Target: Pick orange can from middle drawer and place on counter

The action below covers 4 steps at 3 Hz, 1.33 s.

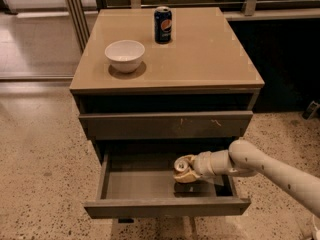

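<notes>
Inside the open middle drawer (pixel 167 208), toward its right end, the gripper (pixel 189 175) clasps the tilted orange can (pixel 181 165), apparently for lifting onto the counter (pixel 200 59)

Two cans (pixel 163 25) (pixel 182 165), one bowl (pixel 125 55), one pincer (pixel 190 173) inside the middle drawer (pixel 165 207).

— What can't you see from your end?
— My gripper (pixel 186 171) is inside the middle drawer (pixel 140 185), at the orange can (pixel 181 164), and it covers most of the can's body; I get only the silver top. My arm (pixel 270 169) runs off the right edge.
— The drawer's back?
— Lost in shadow under the scratched drawer front (pixel 165 125). A dark thing (pixel 312 109) on the floor (pixel 40 159), cut by the edge, I can't identify.
</notes>
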Each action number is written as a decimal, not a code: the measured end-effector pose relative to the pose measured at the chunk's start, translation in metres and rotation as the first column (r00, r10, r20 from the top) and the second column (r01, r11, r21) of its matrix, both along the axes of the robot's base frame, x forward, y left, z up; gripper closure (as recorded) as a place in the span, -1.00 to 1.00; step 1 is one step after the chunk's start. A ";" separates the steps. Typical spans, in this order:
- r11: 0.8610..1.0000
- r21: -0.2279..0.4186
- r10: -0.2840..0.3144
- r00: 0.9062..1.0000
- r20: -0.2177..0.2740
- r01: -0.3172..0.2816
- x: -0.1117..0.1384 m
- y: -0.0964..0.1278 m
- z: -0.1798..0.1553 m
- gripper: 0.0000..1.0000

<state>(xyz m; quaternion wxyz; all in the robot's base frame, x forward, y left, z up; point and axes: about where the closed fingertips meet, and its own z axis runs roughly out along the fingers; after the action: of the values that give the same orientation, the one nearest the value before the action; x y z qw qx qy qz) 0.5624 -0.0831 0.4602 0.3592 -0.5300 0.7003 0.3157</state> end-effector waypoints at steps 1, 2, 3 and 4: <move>0.999 0.039 0.003 1.000 -0.024 -0.002 -0.018 0.002 0.051 1.00; 0.999 0.043 -0.016 1.000 0.009 0.016 -0.024 0.001 0.124 1.00; 1.000 -0.009 0.001 0.995 0.096 0.000 -0.022 0.012 0.215 1.00; 0.996 -0.094 0.016 0.980 0.199 0.003 -0.012 0.028 0.322 1.00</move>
<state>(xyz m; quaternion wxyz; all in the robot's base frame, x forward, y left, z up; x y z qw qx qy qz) 0.5508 -0.0549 0.7818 0.4014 -0.5777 0.6730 0.2287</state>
